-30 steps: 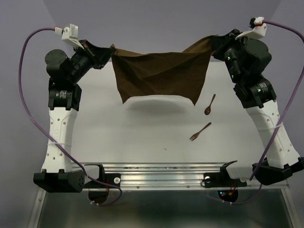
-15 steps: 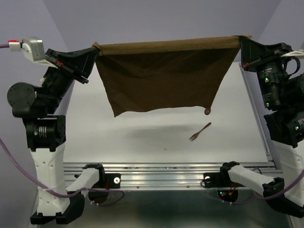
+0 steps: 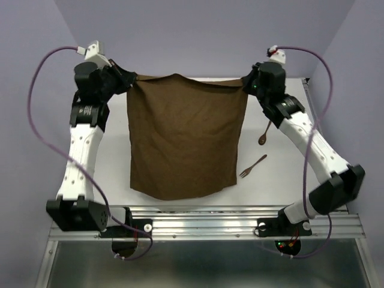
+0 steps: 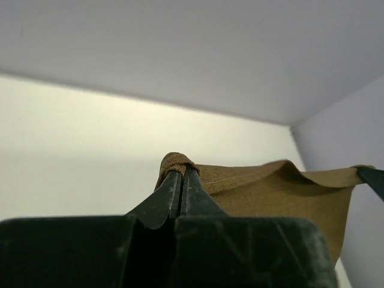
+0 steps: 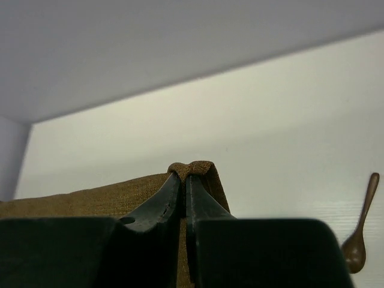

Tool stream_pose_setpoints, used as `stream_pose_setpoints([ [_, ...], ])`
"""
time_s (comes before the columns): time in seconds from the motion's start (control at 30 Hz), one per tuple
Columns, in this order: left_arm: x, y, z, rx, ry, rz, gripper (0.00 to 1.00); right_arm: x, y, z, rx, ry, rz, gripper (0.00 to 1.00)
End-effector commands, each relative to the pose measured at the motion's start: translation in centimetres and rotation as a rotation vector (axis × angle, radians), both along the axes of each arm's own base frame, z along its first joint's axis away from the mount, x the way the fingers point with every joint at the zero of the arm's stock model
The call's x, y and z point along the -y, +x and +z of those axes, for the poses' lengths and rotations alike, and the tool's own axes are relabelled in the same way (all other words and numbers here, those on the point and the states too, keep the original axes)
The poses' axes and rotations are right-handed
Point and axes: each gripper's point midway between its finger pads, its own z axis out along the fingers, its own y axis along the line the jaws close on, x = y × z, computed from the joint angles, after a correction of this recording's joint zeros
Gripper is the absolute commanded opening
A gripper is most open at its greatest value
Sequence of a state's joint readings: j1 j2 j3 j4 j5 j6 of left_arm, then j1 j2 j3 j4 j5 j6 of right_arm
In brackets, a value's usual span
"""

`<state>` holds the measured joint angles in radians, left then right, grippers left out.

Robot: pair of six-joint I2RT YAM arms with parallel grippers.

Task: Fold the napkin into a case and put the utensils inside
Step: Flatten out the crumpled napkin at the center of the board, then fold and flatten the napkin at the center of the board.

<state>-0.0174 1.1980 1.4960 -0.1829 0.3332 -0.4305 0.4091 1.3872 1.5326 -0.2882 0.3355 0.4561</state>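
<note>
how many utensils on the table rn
2. The spoon lies just right of the napkin; the fork lies a little nearer the robot. The napkin could hide others.

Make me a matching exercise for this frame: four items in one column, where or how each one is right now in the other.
1 napkin
2 spoon
3 fork
4 left gripper

A right of the napkin, lower in the top view
B shut on a far napkin corner
C spread open, held at both far corners
D right of the napkin, higher in the top view

Pairs: 1-C, 2-D, 3-A, 4-B
</note>
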Motion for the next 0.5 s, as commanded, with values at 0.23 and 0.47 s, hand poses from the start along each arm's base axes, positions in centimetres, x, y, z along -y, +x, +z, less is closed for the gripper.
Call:
stream_pose_setpoints([
  [0.23, -3.6, 12.3, -18.4, -0.457, 0.006, 0.160, 0.00, -1.5, 13.7, -14.6, -0.255, -0.144, -0.008, 0.01],
  [0.47, -3.8, 16.5, -26.2, -0.607, -0.039, 0.122, 0.00, -1.0, 19.0, -19.9, -0.319, -0.075, 0.020, 0.01],
])
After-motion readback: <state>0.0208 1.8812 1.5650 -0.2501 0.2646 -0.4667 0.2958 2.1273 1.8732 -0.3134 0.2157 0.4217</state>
